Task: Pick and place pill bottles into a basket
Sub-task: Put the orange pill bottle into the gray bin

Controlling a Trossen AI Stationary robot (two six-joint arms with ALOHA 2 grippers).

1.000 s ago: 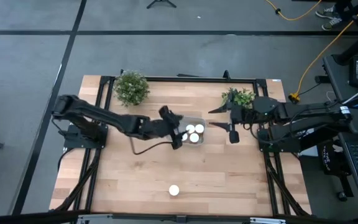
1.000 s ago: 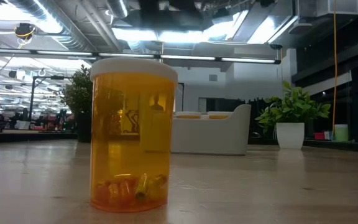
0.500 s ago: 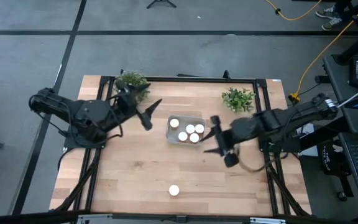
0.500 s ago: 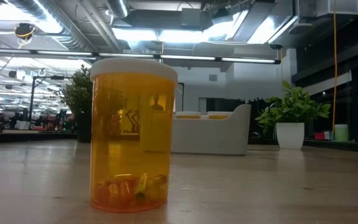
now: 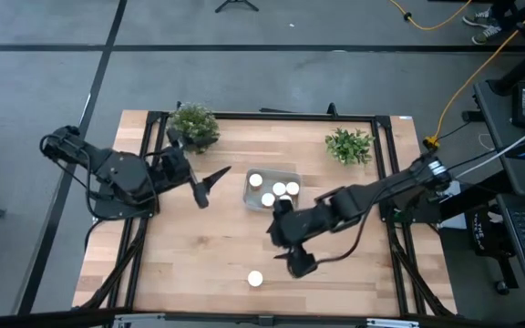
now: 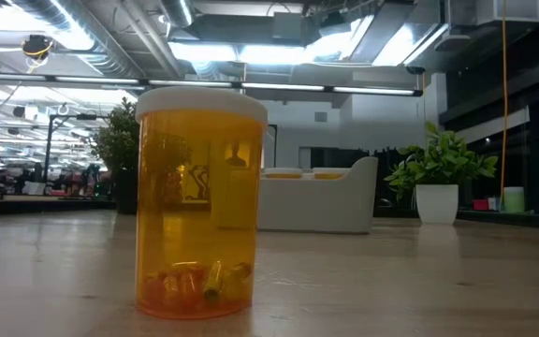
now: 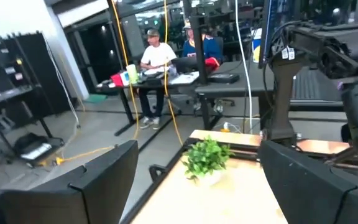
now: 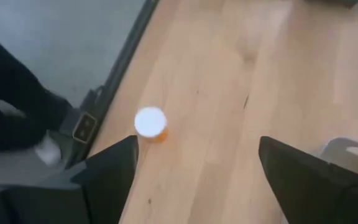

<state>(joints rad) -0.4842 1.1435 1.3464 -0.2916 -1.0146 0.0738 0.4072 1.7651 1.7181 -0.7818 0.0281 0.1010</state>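
One pill bottle (image 5: 255, 278), amber with a white cap, stands upright on its base near the table's near edge; it fills the low view (image 6: 201, 201) and shows in the right wrist view (image 8: 150, 122). Several more white-capped bottles stand in the pale basket (image 5: 272, 189) at the table's middle. My right gripper (image 5: 283, 244) is open and empty, above the table between the basket and the lone bottle, a little to the bottle's right. My left gripper (image 5: 212, 185) is open and empty, left of the basket.
Two green potted plants stand at the far edge, one on the left (image 5: 194, 126) and one on the right (image 5: 349, 144). The basket's corner shows in the right wrist view (image 8: 347, 152). People sit at desks beyond the table (image 7: 157, 59). Bare wood lies around the lone bottle.
My left gripper has drawn back from the basket toward the table's left edge. My right gripper has swung from just right of the basket, past the basket's near side, toward the near edge and the lone bottle. The bottles have not moved.
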